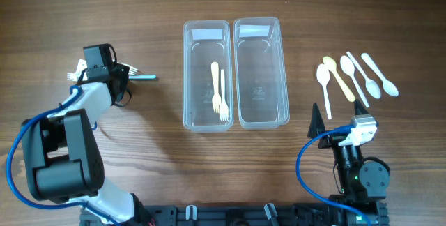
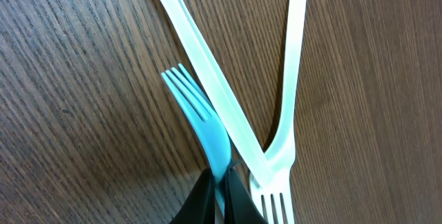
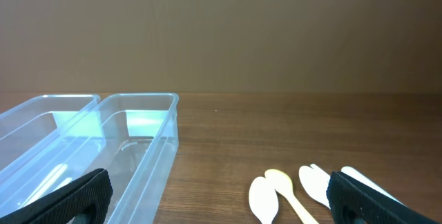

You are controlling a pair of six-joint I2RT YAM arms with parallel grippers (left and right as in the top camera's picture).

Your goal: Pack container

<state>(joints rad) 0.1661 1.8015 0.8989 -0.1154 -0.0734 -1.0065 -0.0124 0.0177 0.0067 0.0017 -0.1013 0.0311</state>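
left gripper [image 2: 222,186] is pinched tight on the blue fork [image 2: 207,124] at lower centre of the wrist view. the fork's tines point to the upper left, its long axis rising from the jaws. right gripper [image 3: 217,193] gapes wide, holding nothing. overhead, the fork lies level at left centre, left of the clear containers [image 1: 185,72].

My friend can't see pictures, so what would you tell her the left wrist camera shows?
The left pincer is shut on the handle of a blue fork, whose tines point away from it. Right beside it, two white plastic handles meet in a V on the brown wooden table, with white fork tines showing at the bottom.
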